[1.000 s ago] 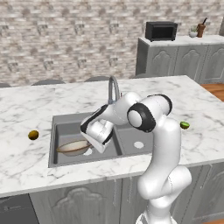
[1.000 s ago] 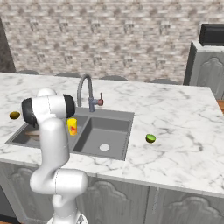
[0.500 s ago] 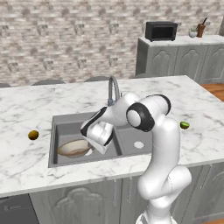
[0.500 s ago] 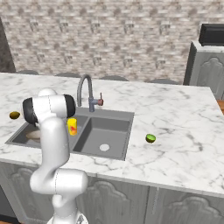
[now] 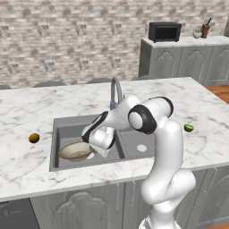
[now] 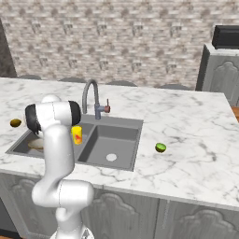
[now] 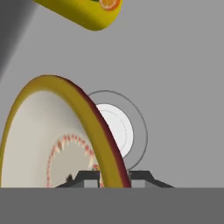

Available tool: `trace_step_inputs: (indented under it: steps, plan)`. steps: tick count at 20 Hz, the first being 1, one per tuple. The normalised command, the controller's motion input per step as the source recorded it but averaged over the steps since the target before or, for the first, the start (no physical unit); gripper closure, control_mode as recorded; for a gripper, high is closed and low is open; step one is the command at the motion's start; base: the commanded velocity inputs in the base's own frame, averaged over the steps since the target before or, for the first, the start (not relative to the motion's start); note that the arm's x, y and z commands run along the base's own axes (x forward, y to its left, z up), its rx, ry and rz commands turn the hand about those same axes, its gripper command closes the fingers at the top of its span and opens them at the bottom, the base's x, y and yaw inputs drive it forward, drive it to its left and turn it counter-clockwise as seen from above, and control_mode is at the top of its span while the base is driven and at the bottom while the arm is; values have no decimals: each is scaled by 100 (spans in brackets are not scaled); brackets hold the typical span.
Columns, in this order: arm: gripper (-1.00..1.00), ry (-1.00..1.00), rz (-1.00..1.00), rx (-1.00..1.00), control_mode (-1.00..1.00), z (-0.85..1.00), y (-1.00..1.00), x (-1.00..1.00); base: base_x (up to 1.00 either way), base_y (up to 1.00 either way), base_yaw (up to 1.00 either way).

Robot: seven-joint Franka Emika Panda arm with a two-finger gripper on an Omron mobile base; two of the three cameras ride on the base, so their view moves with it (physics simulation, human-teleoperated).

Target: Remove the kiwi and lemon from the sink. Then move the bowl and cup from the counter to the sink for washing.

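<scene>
The gripper [image 7: 114,177] pinches the bowl's [image 7: 52,140] rim over the sink [image 5: 67,132] drain [image 7: 118,127]; a too early release could make it roll onto the cup [image 7: 85,11].

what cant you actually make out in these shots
- Gripper, hand view: fingertips flank the bowl rim; the bottom edge hides any contact.
- Cup, hand view: top edge cuts it off.
- Cup, left base view: the arm hides it.
- Bowl, left base view: wrist covers its right rim.
</scene>
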Motion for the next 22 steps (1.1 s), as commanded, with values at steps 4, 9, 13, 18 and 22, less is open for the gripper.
trace_step_inputs:
  steps: [4,9,13,18,22]
  plan:
    - [100,0,0,0,-100,-6,2,1,0,0,0]
    - [100,0,0,0,-100,-10,0,2,0,0,0]
    - [100,0,0,-2,-100,-12,0,1,0,0,0]
    - [100,0,0,-2,-100,-12,0,0,0,0,0]
    - [100,0,0,-1,-100,-9,1,0,0,0,0]
